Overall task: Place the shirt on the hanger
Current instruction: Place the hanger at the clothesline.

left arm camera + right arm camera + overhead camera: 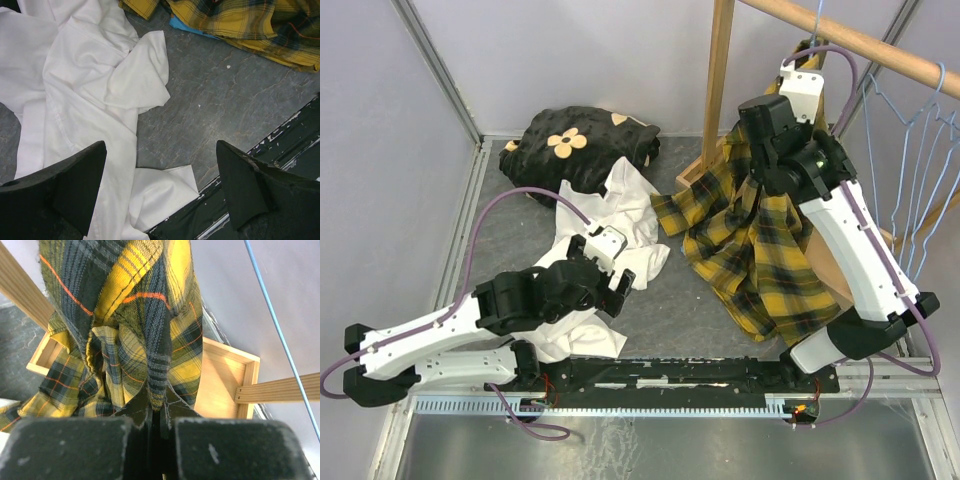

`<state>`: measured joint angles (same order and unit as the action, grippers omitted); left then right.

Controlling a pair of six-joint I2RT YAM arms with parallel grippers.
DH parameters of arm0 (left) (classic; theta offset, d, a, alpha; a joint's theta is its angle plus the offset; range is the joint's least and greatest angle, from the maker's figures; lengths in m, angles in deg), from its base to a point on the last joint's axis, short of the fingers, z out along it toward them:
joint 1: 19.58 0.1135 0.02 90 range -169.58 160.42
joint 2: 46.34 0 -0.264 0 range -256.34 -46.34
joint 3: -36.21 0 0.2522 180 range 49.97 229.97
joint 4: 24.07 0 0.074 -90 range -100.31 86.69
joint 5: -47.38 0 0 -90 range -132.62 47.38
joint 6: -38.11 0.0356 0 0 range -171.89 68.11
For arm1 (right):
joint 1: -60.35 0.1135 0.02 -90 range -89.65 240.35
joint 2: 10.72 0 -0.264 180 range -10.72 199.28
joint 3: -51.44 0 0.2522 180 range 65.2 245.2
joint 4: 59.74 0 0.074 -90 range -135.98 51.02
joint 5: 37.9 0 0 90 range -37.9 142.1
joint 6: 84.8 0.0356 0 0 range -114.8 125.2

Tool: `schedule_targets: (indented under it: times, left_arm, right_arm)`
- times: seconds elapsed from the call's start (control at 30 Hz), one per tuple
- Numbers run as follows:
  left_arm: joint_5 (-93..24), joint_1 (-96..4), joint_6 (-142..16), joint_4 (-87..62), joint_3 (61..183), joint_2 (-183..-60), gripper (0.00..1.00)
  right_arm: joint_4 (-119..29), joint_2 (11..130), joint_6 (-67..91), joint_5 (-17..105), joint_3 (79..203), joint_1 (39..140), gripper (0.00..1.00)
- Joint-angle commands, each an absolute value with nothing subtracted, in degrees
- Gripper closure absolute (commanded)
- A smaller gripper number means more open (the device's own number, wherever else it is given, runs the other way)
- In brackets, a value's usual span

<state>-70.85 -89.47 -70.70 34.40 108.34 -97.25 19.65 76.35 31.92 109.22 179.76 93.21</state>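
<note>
The step in hand looks like hanging the shirt (pixel 750 240) on the rail; it is already on a hanger. The right gripper (pixel 159 427) is pinching a fold of the plaid cloth between closed jaws, up on the right far side beside the wooden rail (pixel 860 45). The shirt is hanging from that pinch, its long axis running nearly upright from the grip down to the table (pixel 225 115). There its lower part is spreading toward the near side, just right of the white garment (pixel 85 90). Which end is uppermost, collar or hem, I cannot tell. The left gripper (pixel 160 150) is hovering well above the near left of the table with jaws wide apart, holding nothing, the white garment under it. A pale-blue hanger (pixel 279 335) wire is passing just right of the raised cloth. Next, I judge, the right gripper needs to let go of the shirt and leave it hanging on the rail.
</note>
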Motion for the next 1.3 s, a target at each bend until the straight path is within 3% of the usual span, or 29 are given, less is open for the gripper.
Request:
schedule_targets:
  times: [0.0,0.3,0.5,0.67,0.77,1.1,1.27]
  left_arm:
    - [-69.7,-89.6,-71.2,32.8,109.0,-95.6,0.04]
    - [-69.6,-89.7,-72.5,33.2,109.0,-94.1,0.04]
    - [-69.5,-89.6,-73.7,33.4,108.2,-93.3,0.04]
    - [-69.6,-89.6,-74.0,32.4,107.4,-91.9,0.04]
    - [-70.9,-89.6,-74.1,31.3,106.8,-90.7,0.01]
    - [-74.2,-89.6,-74.3,24.4,104.4,-90.9,0.01]
    - [-73.0,-89.6,-75.4,20.1,103.6,-94.4,0.01]
  right_arm:
    - [13.8,75.8,33.6,108.7,182.9,90.0,1.0]
    - [13.2,76.4,35.5,101.7,178.4,85.7,0.98]
    - [13.3,76.0,35.2,98.1,176.6,84.3,0.81]
    - [7.3,70.0,29.7,92.1,171.3,84.4,0.54]
    - [6.1,65.8,25.5,86.0,170.3,84.4,0.44]
    - [12.8,50.5,15.9,69.0,165.9,84.4,0.27]
    - [17.3,42.9,16.4,62.7,160.1,84.4,0.27]
